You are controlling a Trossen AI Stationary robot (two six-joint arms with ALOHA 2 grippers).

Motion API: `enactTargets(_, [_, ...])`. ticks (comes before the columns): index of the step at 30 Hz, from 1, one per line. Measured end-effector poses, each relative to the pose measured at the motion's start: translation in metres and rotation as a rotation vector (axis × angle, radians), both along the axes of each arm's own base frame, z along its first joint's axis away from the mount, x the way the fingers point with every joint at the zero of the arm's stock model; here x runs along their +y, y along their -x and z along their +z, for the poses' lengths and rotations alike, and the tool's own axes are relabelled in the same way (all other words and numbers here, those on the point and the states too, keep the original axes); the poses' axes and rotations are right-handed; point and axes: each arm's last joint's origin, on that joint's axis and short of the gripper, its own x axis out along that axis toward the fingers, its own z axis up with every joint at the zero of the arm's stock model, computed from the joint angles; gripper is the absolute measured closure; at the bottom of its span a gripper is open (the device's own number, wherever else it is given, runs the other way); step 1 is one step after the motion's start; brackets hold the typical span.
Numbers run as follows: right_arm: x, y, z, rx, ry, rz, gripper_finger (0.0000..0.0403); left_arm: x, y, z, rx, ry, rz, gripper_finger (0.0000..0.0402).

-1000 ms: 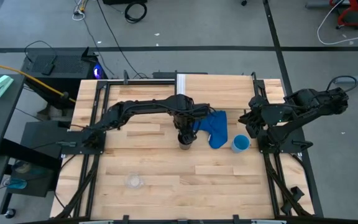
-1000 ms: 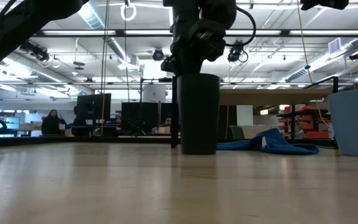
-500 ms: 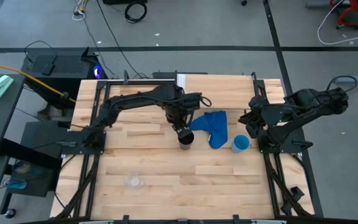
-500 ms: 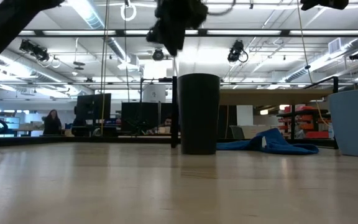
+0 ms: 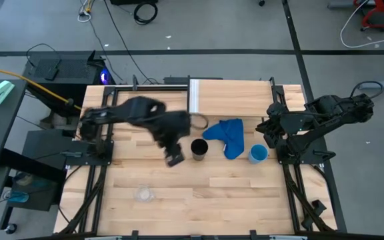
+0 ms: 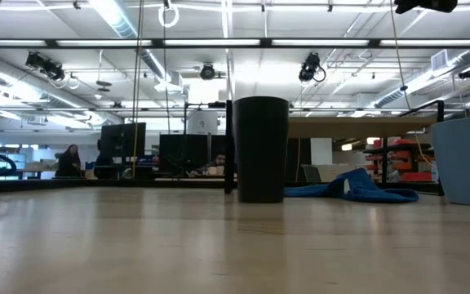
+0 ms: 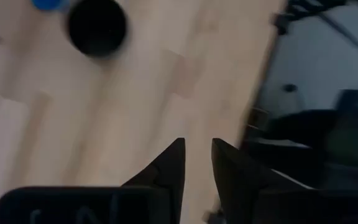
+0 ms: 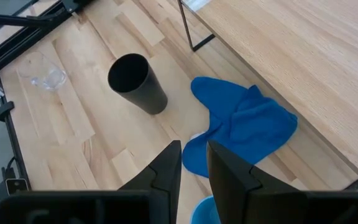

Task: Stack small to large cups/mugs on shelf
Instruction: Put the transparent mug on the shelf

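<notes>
The black tumbler (image 5: 199, 149) stands upright on its base at the table's middle; it also shows in the low view (image 6: 260, 147). The blue cup (image 5: 258, 155) stands to its right, past the blue cloth (image 5: 227, 137). The clear glass (image 5: 144, 194) stands near the front left. The shelf (image 5: 245, 97) stands at the far right, bare. My left gripper (image 5: 174, 159) hangs just left of the tumbler, partly open and empty; its wrist view (image 7: 197, 146) shows the tumbler (image 7: 97, 28) farther off. My right gripper (image 5: 267, 130) waits open at the right edge, to the right of the cloth (image 8: 241, 124).
The shelf's thin black legs (image 8: 188, 28) stand just beyond the cloth and the tumbler (image 8: 137, 82). Black frame rails (image 5: 102, 143) run along the table's left and right sides. Bare planks (image 5: 232, 193) lie toward the near edge.
My left gripper has come off the top of the black tumbler, risen, and swung toward the table's left and near edges. The tumbler has stayed upright where it was. My right arm has kept still.
</notes>
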Motion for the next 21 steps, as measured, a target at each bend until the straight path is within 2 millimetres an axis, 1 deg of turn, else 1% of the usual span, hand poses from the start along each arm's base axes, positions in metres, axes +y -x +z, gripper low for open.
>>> enactTargets(3, [0.0,0.0,0.0,0.0,0.001,0.001,0.0318,-0.026,0.024,0.017,-0.019,0.06,0.025,0.0323])
enactTargets(5, [0.0,0.0,0.0,0.001,0.001,0.001,0.0318,-0.041,0.041,0.024,-0.023,0.084,0.071,0.0329])
enactTargets(7, [0.0,0.0,0.0,0.001,0.001,0.002,0.0318,-0.056,0.055,0.025,-0.001,0.097,0.13,0.0337])
enactTargets(9, [0.0,0.0,0.0,0.001,0.002,0.002,0.0318,-0.071,0.068,0.019,0.045,0.1,0.187,0.0348])
enactTargets(11, [0.0,0.0,0.0,0.001,0.004,0.005,0.0318,-0.084,0.079,0.004,0.128,0.096,0.231,0.036])
enactTargets(14, [0.0,0.0,0.0,0.002,0.006,0.007,0.0318,-0.097,0.099,-0.031,0.276,0.035,0.272,0.0379])
enactTargets(16, [0.0,0.0,0.0,0.002,0.006,0.008,0.0318,-0.099,0.113,-0.057,0.369,-0.018,0.317,0.0389])
enactTargets(18, [0.0,0.0,0.0,0.003,0.01,0.012,0.0318,-0.097,0.126,-0.083,0.46,-0.071,0.406,0.0393])
enactTargets(20, [0.0,0.0,0.0,0.005,0.013,0.016,0.0318,-0.095,0.137,-0.106,0.495,-0.095,0.456,0.039])
enactTargets(21, [0.0,0.0,0.0,0.004,0.013,0.015,0.0318,-0.094,0.14,-0.115,0.485,-0.079,0.462,0.0383])
